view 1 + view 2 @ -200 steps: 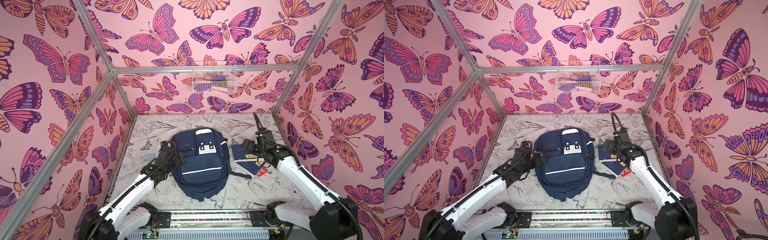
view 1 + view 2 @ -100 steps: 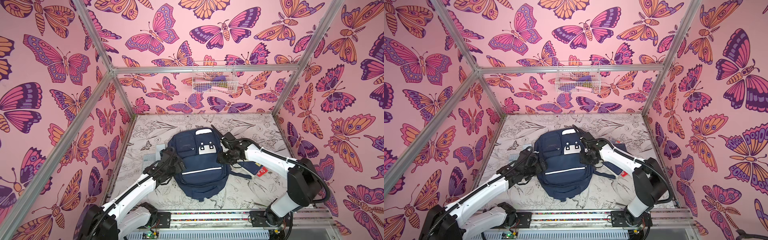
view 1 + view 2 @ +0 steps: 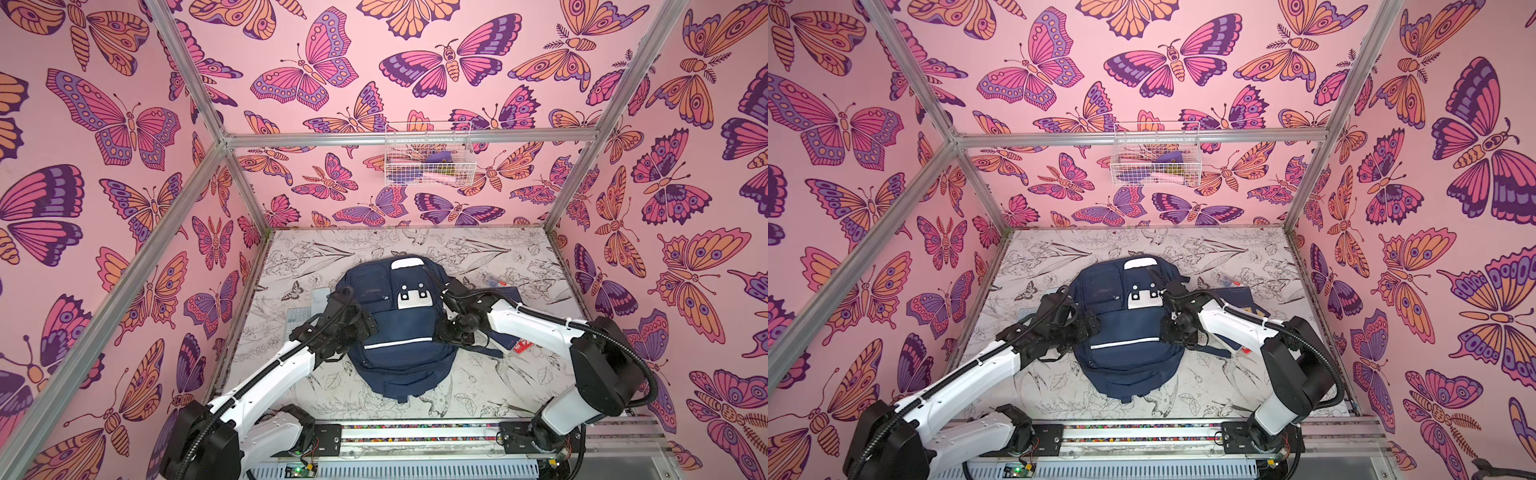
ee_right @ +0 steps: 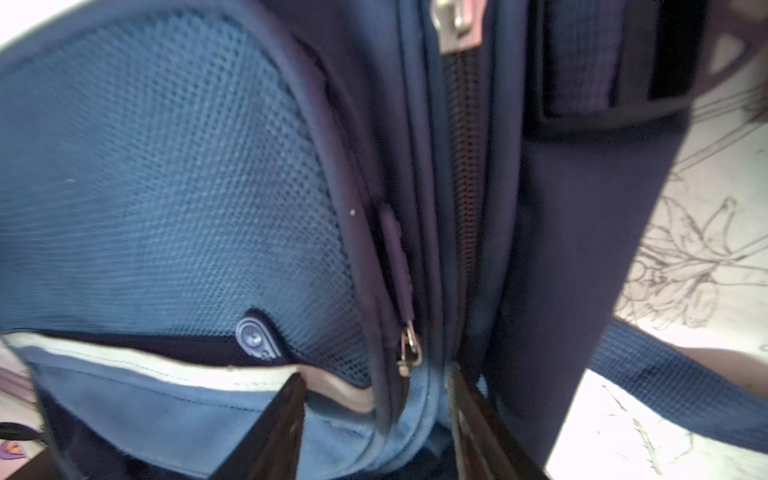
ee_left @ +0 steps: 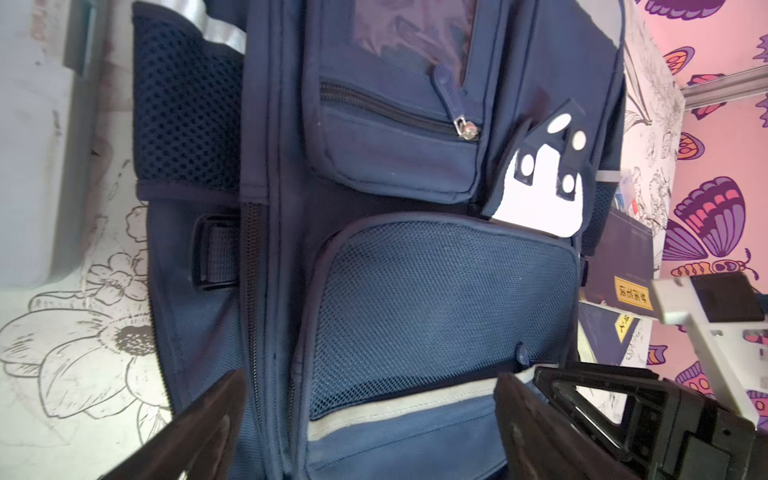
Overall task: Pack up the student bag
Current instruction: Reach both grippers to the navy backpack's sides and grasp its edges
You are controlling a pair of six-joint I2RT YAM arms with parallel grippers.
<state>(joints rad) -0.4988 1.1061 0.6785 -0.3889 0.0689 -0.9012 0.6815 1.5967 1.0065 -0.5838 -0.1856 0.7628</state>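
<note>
While the left gripper [image 5: 370, 376] hangs over the front of the student bag [image 5: 415, 291], its jaws stand spread wide, released, nothing pinched. One dark finger [image 5: 199, 424] sits by the side zip, its partner over the reflective stripe [image 5: 395, 411]. The right gripper [image 4: 376, 374] has jaws set partway in, closing around a ridge of bag fabric beside the main zip [image 4: 465, 187]. A small metal zip puller [image 4: 409, 349] is just ahead of the gap, with the mesh pocket [image 4: 166, 166] next to it; view blurry.

In both top views the left gripper is at the bag's 9 o'clock edge and the right one at its 3 o'clock edge. Bag lies flat, front up, at the centre of the tabletop [image 3: 332, 257], top end toward 12 o'clock, base toward 6. White patch [image 3: 409, 297] is at upper middle. Loose strap [image 3: 490, 353] trails out at 4 o'clock.

Navy notebooks [image 3: 505, 293] lie at the bag's 2–3 o'clock, partly under the right arm, with a red-and-white bit [image 3: 523, 345] past them. Pale keypad-like item [image 3: 301, 318] is at the bag's 9–10 o'clock; touching or just beside, cannot tell. Clear pen-like thing [image 3: 494, 279] is at 2 o'clock, apart from the bag. White wire basket [image 3: 428, 153] hangs on the back wall at 12 o'clock, contents unclear.
</note>
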